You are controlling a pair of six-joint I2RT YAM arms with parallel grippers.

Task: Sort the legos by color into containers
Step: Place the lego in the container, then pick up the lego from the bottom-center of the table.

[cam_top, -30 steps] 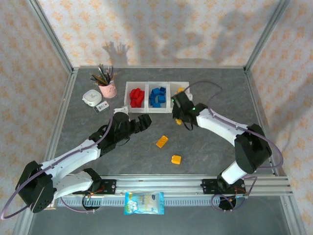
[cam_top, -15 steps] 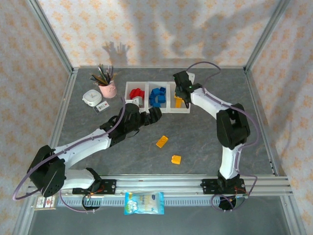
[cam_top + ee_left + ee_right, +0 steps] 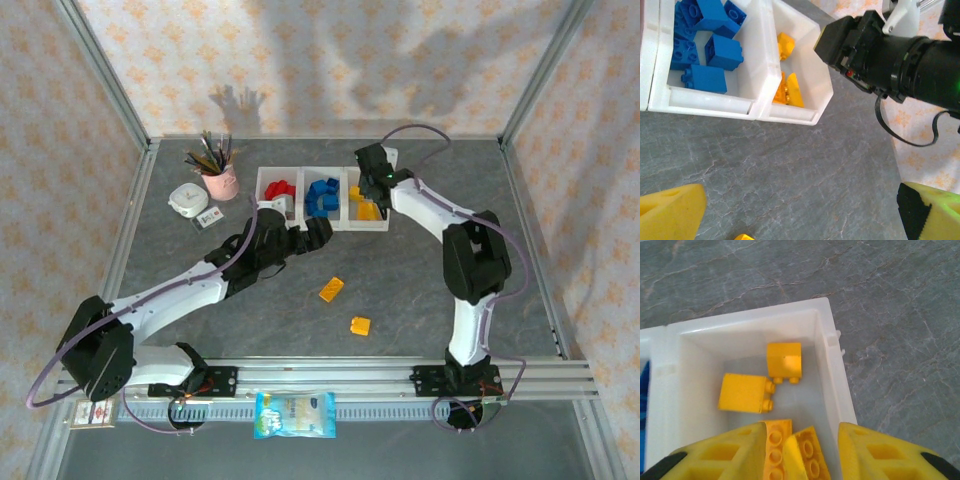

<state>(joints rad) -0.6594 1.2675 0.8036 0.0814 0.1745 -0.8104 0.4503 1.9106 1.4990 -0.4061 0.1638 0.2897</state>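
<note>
Left pincer (image 3: 312, 236) gapes wide; right pincer (image 3: 801, 442) slightly parted.

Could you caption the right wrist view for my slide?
Right hand poised above the end bin, four yellow bricks inside.

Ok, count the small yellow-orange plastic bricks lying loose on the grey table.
2. One yellow-orange brick lies midway on the grey table; the other brick sits nearer the near edge, slightly right. More may be hidden under the left arm.

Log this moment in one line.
left gripper: open, empty, above table | right gripper: fingers apart over yellow bin | unsorted: two yellow bricks on table
</note>
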